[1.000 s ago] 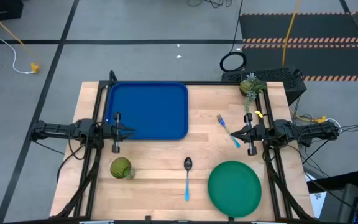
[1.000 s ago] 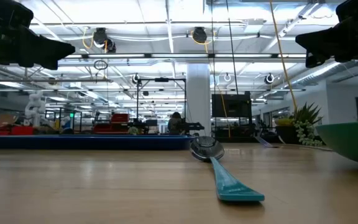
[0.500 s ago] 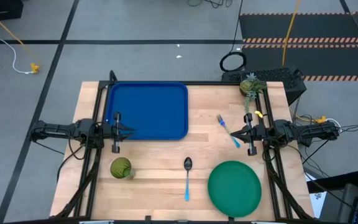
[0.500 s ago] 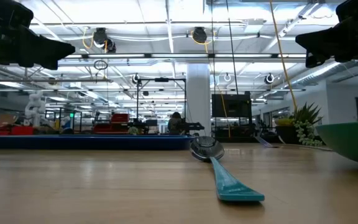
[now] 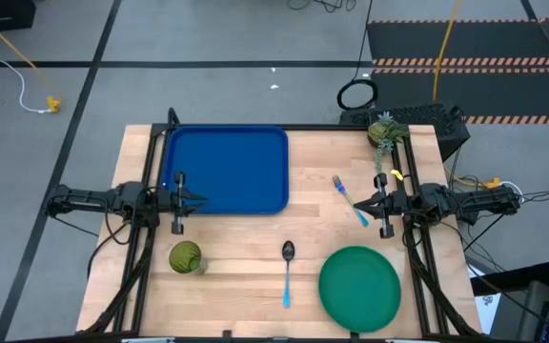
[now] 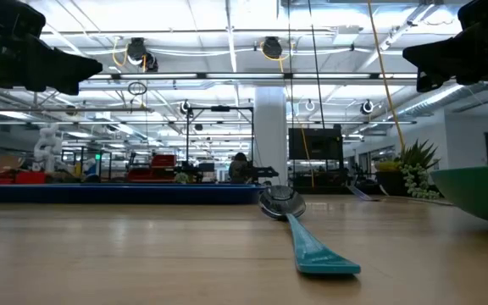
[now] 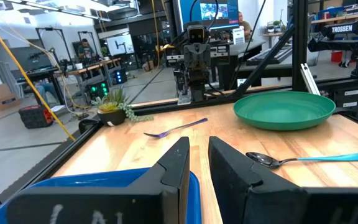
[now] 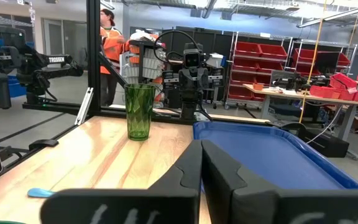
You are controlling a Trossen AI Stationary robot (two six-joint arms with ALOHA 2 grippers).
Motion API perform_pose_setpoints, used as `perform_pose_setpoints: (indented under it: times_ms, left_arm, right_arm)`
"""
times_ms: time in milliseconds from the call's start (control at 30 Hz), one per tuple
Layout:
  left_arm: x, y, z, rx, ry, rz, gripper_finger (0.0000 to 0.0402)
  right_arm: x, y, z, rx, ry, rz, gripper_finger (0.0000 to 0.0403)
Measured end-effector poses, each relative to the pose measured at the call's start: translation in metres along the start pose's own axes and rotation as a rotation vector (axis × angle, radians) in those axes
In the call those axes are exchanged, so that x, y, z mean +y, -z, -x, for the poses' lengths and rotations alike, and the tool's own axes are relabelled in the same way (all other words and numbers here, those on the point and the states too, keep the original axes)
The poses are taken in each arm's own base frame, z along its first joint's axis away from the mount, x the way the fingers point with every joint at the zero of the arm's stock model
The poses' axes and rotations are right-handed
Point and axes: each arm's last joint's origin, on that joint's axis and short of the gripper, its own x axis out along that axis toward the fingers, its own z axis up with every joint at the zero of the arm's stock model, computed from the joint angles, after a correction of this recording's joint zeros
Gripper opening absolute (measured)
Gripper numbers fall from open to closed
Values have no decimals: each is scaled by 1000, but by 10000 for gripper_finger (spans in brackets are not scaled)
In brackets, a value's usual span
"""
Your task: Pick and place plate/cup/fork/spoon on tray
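Your biggest piece is the tray (image 5: pixel 225 170), lying flat on the far left part of the wooden table (image 5: pixel 255 238) with nothing resting on it. Next in size, the plate (image 5: pixel 359 288) sits at the near right corner of the table, well apart from the tray. Your 2 arms come in from opposite sides: the left gripper (image 5: pixel 201 199) hangs over the tray's near left edge, its 2 fingers (image 7: pixel 178 167) parted by a narrow slit and holding nothing, while the right gripper (image 5: pixel 358 203) hovers at the right side of the table, its fingers (image 8: pixel 190 168) pressed together and empty. A small potted plant (image 5: pixel 382 131) stands at the far right corner, beyond the right arm. The cup (image 5: pixel 185 257) stands upright near the left front, just on the near side of the left arm and off the tray. The spoon (image 5: pixel 287 272) lies between the cup and the plate, bowl toward the far side, handle toward the near edge. The fork (image 5: pixel 349 199) lies slanted on the wood, its handle end right by the right gripper's tips. In the right wrist view you can see a person in an orange vest (image 8: pixel 111 45) beyond the table.
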Motion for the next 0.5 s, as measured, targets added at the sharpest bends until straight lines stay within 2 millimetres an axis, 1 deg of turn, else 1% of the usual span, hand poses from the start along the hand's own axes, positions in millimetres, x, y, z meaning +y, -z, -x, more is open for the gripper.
perform_pose_setpoints:
  times_ms: [367, 500]
  left_arm:
    - [0, 0, 0, 0, 0, 0, 65]
    - [0, 0, 0, 0, 0, 0, 65]
  right_arm:
    - [0, 0, 0, 0, 0, 0, 0]
    - [0, 0, 0, 0, 0, 74, 0]
